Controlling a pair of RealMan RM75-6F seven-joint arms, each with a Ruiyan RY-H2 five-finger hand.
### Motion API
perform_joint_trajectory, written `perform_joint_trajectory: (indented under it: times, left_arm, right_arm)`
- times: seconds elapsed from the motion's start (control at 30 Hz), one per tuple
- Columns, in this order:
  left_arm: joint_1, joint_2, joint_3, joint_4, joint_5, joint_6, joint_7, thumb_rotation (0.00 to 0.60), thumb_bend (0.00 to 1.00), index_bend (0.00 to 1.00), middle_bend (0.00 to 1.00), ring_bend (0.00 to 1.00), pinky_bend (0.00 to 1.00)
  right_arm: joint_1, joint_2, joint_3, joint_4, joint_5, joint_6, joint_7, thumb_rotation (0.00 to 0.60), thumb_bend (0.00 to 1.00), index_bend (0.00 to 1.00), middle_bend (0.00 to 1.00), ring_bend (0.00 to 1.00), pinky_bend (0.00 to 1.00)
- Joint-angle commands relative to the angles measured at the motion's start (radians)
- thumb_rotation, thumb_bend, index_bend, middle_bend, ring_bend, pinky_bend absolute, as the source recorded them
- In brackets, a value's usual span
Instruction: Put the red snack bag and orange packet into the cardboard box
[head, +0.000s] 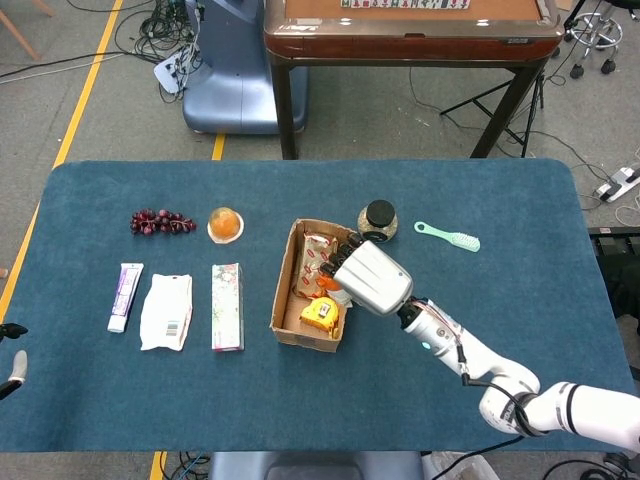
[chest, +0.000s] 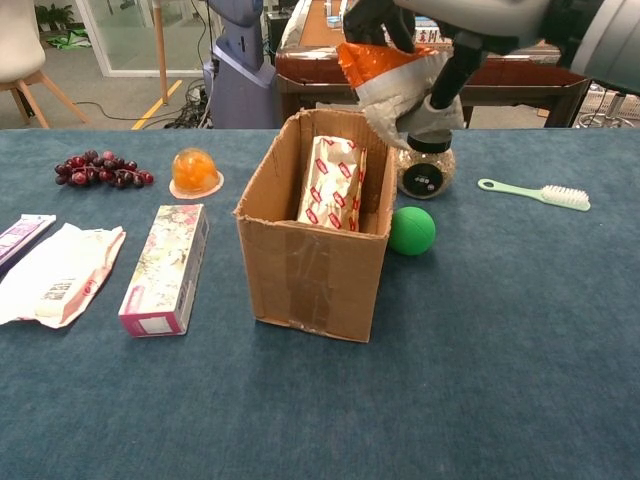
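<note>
The right hand (chest: 440, 20) is clamped on the orange packet (chest: 395, 75), holding it in the air above the open top of the cardboard box (chest: 315, 255), over the box's right rear part. The red snack bag (chest: 333, 185) stands upright inside the box, leaning against its far wall. In the head view a yellow item (head: 320, 313) lies in the box's near end. The box sits near the middle of the surface (head: 520, 200). Just right of it are a green ball (chest: 411, 230) and a black-lidded jar (chest: 424, 170); a mint brush (chest: 535, 193) lies farther right. The left hand (head: 14, 368) shows only at the surface's left edge; I cannot tell how its fingers lie.
</note>
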Motion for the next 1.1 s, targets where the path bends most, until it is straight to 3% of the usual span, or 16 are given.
perform_joint_trajectory:
  times: [0.03, 0.17, 0.33, 0.5, 0.73, 0.87, 1.1]
  left_arm:
    - [0.0, 0.0, 0.0, -0.001, -0.001, 0.0, 0.0, 0.6, 0.43, 0.39, 0.43, 0.32, 0.45]
    - [0.001, 0.001, -0.001, 0.0, -0.003, -0.001, -0.002, 0.6, 0.43, 0.39, 0.43, 0.32, 0.45]
    - [0.001, 0.002, -0.002, 0.002, -0.006, -0.001, -0.007, 0.6, 0.43, 0.39, 0.43, 0.32, 0.45]
    - [0.002, 0.003, 0.0, 0.001, -0.003, 0.0, -0.006, 0.6, 0.43, 0.39, 0.43, 0.32, 0.45]
    - [0.005, 0.006, -0.002, -0.001, -0.005, 0.004, -0.012, 0.6, 0.43, 0.39, 0.43, 0.32, 0.45]
    - [0.004, 0.006, -0.001, -0.002, -0.005, 0.001, -0.01, 0.6, 0.43, 0.39, 0.43, 0.32, 0.45]
    - [-0.003, -0.004, 0.004, 0.003, -0.001, -0.011, 0.009, 0.6, 0.43, 0.39, 0.43, 0.32, 0.45]
  right_arm:
    - [0.032, -0.069, 0.009, 0.078, 0.007, -0.005, 0.003, 0.6, 0.0, 0.56, 0.55, 0.5, 0.47]
    - [0.061, -0.124, 0.008, 0.143, 0.012, -0.022, 0.047, 0.6, 0.0, 0.53, 0.43, 0.38, 0.47]
    - [0.088, -0.164, 0.0, 0.189, 0.018, -0.045, 0.073, 0.6, 0.0, 0.26, 0.26, 0.24, 0.39]
    - [0.1, -0.18, -0.007, 0.205, 0.023, -0.049, 0.089, 0.6, 0.0, 0.12, 0.16, 0.15, 0.34]
    - [0.041, -0.101, -0.031, 0.103, 0.041, 0.004, 0.014, 0.6, 0.0, 0.1, 0.14, 0.14, 0.34]
    - [-0.042, 0.005, -0.058, -0.033, 0.093, 0.051, -0.095, 0.6, 0.0, 0.1, 0.16, 0.14, 0.34]
    - [-0.189, 0.178, -0.118, -0.191, 0.172, 0.143, -0.148, 0.6, 0.0, 0.11, 0.17, 0.14, 0.34]
